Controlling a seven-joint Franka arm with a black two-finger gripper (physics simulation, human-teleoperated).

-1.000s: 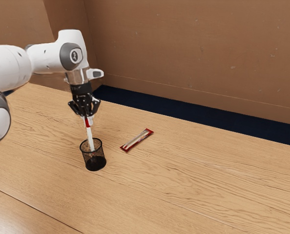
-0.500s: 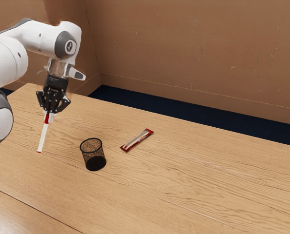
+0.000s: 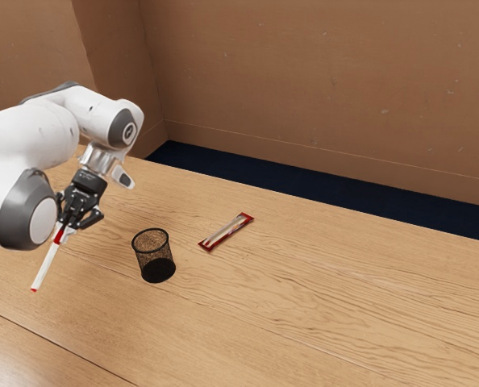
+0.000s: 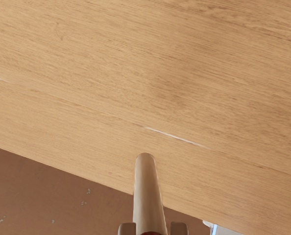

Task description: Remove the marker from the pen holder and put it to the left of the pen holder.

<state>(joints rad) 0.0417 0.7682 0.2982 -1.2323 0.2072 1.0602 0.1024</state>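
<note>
In the exterior view my gripper (image 3: 67, 229) is shut on the red end of the white marker (image 3: 46, 266), which hangs tilted with its lower tip toward the exterior view's lower left. The black mesh pen holder (image 3: 154, 256) stands upright on the table, apart from the marker and toward the exterior view's right of it. In the wrist view the marker (image 4: 147, 193) extends from between the fingertips of my gripper (image 4: 153, 229) over the wood. Whether its tip touches the table I cannot tell.
A flat red-edged packet (image 3: 226, 232) lies on the wooden table (image 3: 328, 298), beyond the pen holder toward the exterior view's right. The arm's large white links are close beside the hand. A table edge crosses the wrist view near the marker.
The marker came out of the pen holder with my gripper, moved toward the exterior view's left, then lower and nearer that camera. My hand has tilted. Pen holder and packet have not moved.
</note>
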